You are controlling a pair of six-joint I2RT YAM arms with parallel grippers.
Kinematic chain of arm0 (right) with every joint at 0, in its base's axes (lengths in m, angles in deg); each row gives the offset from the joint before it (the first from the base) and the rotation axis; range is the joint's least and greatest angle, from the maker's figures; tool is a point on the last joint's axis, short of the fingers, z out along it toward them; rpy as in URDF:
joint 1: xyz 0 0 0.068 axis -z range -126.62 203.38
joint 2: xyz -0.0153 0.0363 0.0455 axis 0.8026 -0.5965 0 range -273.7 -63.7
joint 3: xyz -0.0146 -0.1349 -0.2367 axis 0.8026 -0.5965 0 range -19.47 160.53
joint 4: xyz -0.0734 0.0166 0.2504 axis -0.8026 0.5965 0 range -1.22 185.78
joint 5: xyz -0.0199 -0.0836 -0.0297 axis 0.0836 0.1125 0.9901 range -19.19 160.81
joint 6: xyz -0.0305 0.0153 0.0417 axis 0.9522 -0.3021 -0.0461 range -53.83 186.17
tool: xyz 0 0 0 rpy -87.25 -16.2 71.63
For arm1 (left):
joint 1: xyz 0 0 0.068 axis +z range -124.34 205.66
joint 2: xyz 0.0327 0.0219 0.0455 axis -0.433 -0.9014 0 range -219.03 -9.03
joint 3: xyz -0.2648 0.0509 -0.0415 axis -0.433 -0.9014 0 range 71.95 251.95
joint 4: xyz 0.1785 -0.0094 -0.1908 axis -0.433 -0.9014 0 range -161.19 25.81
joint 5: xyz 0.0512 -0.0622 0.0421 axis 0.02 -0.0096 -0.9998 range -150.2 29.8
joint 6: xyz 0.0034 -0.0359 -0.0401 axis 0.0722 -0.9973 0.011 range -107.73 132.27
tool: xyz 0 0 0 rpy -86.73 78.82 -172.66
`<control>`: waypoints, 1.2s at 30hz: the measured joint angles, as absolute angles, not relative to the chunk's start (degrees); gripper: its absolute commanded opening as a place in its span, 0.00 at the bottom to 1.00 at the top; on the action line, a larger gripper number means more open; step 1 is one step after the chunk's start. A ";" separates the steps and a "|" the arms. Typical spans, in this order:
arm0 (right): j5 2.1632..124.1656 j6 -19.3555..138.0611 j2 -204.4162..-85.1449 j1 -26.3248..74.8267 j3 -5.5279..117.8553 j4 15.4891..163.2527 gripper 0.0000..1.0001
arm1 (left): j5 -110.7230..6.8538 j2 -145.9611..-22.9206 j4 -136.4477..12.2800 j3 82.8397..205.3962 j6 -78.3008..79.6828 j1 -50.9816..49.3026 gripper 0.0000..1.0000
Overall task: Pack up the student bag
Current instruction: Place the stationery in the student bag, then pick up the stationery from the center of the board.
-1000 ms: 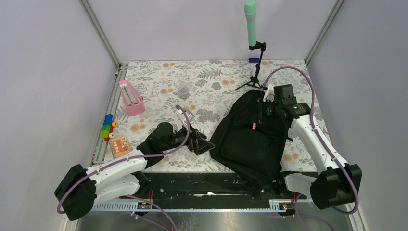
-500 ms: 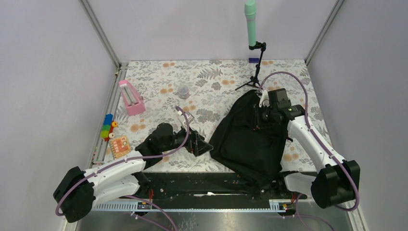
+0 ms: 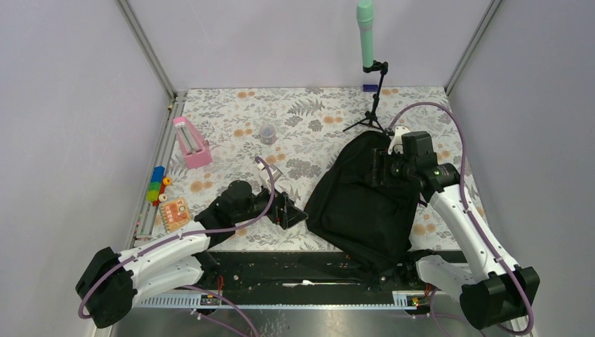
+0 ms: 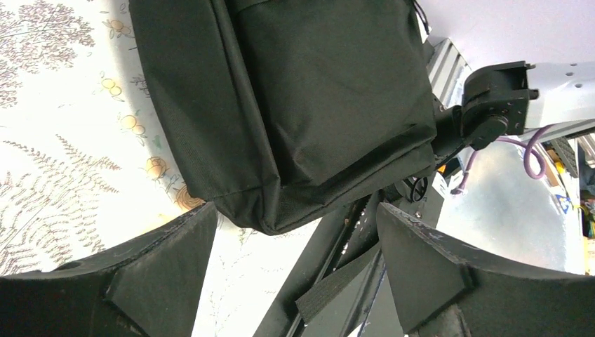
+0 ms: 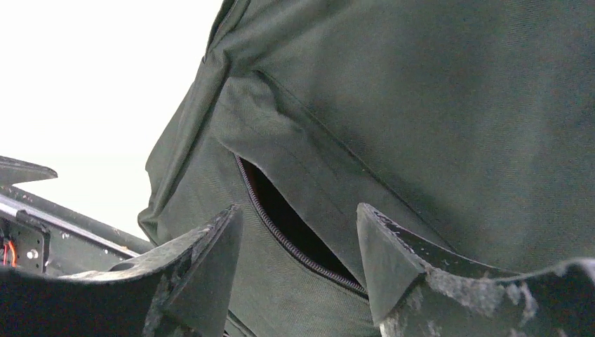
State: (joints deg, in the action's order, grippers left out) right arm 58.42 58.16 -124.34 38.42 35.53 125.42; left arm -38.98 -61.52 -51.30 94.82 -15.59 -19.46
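On the right half of the floral tablecloth (image 3: 295, 112) lies the student bag (image 3: 361, 207), a soft black backpack spread flat, its lower end reaching the black rail at the near edge. The right gripper (image 3: 376, 168) hangs over the bag's upper part, jaws apart and nothing between them. Its wrist camera looks down past both fingers (image 5: 203, 260) onto a zip opening (image 5: 270, 193) in the fabric. The opening gapes a little, and inside shows only darkness, so I cannot tell what it holds.

The left gripper (image 3: 297, 213) sits just left of the bag, low over the cloth, also spread wide and holding nothing. The bag's front pocket (image 4: 337, 91) is unzipped and gapes a little.

Well to the left stand a pink rack (image 3: 191, 142), a row of coloured blocks (image 3: 156, 185) and an orange card (image 3: 174, 213). A small clear cup (image 3: 267, 133) stands near the middle, its contents too small to make out. A mint-green tube on a black tripod (image 3: 365, 31) stands at the far edge.
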 measured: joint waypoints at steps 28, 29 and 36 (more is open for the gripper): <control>66.79 47.03 -107.03 38.37 24.91 112.59 0.87 | -61.85 -112.58 -61.68 138.16 -13.99 4.99 0.99; 66.95 47.03 -107.03 38.37 24.84 112.41 0.87 | -62.24 -114.79 -61.97 140.13 -13.73 5.23 0.99; 67.32 47.29 -107.16 38.37 24.80 112.00 0.88 | -66.94 -120.93 -65.14 147.26 -13.16 5.87 0.99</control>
State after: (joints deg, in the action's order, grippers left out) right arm 67.32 47.29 -107.16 38.37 24.80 112.00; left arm -66.94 -120.93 -65.14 147.26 -13.16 5.87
